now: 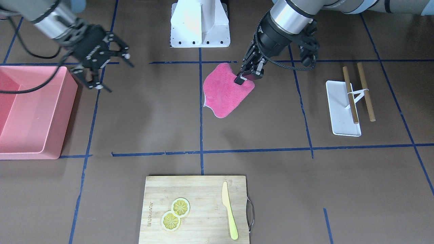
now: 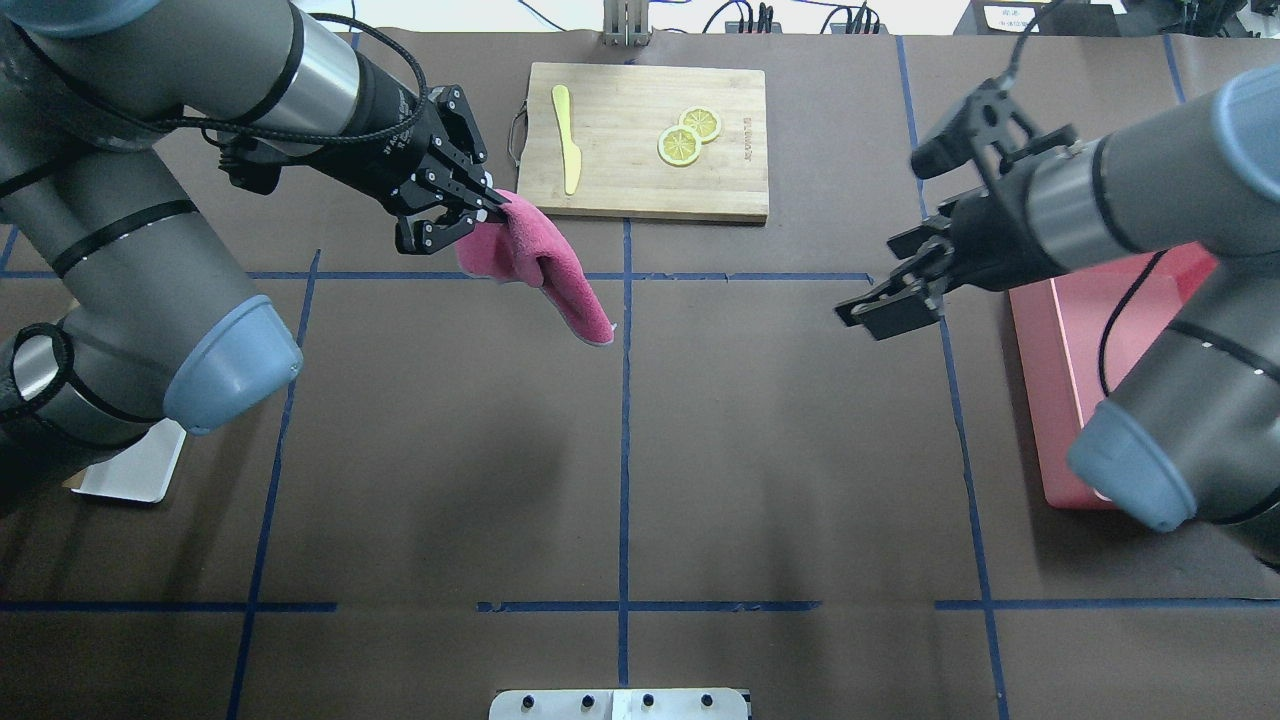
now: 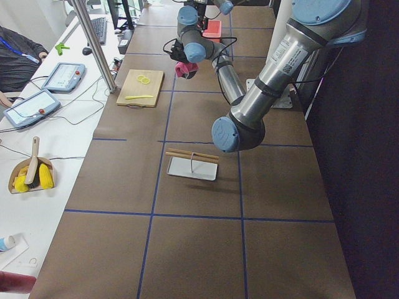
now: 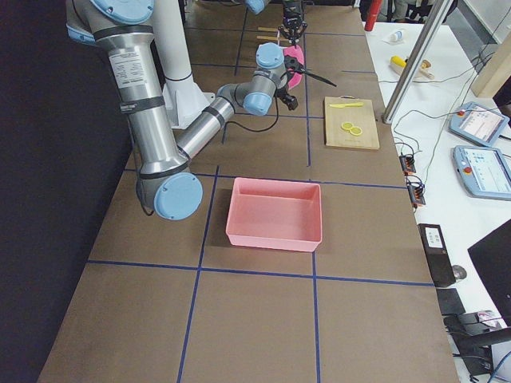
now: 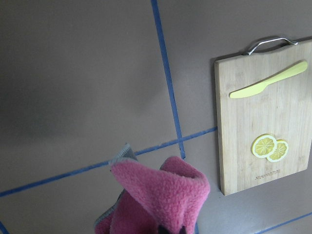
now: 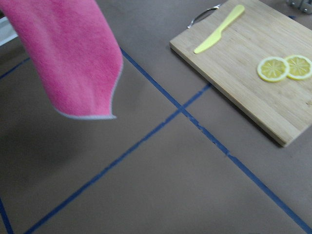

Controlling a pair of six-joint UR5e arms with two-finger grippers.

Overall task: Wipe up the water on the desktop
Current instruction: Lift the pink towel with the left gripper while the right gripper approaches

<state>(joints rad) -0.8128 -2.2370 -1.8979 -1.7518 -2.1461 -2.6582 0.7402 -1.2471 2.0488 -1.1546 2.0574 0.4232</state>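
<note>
**A:** Panel one. We see the left hand [image 1: 242, 78] pinching one edge of the pink cloth [image 1: 223, 91], its fingers pressed together on the fabric. Why an edge?

**B:** So that the rest drapes free. We judge that a hanging cloth can be laid flat, which gives more wiping face than a bunch. It hangs over the table [image 1: 264, 135], near a crossing of the blue tape lines [image 1: 201, 135]. In the right wrist view its lower corner appears clear of the surface.

**A:** And the right hand [image 1: 117, 76]?

**B:** It is spread, holds nothing, and sits above the table just beside the pink bin [image 1: 34, 112]. We take it to be out of the wiping path.

**A:** Where is the water?

**B:** We cannot make out a wet patch on the matte brown table in any view.

**A:** The other items?

**B:** The cutting board [image 1: 203, 189] with lemon slices [image 1: 175, 214] and knife [image 1: 229, 210] lies at the operators' edge. The white tray [image 1: 337, 108] with two sticks [image 1: 366, 91] lies on the robot's left. Both are well apart from the cloth, so we judge that a sweep in the middle would spare them.

**A:** The stage?

**B:** The cloth is held but not yet down, so we judge that wiping has not begun.
</note>
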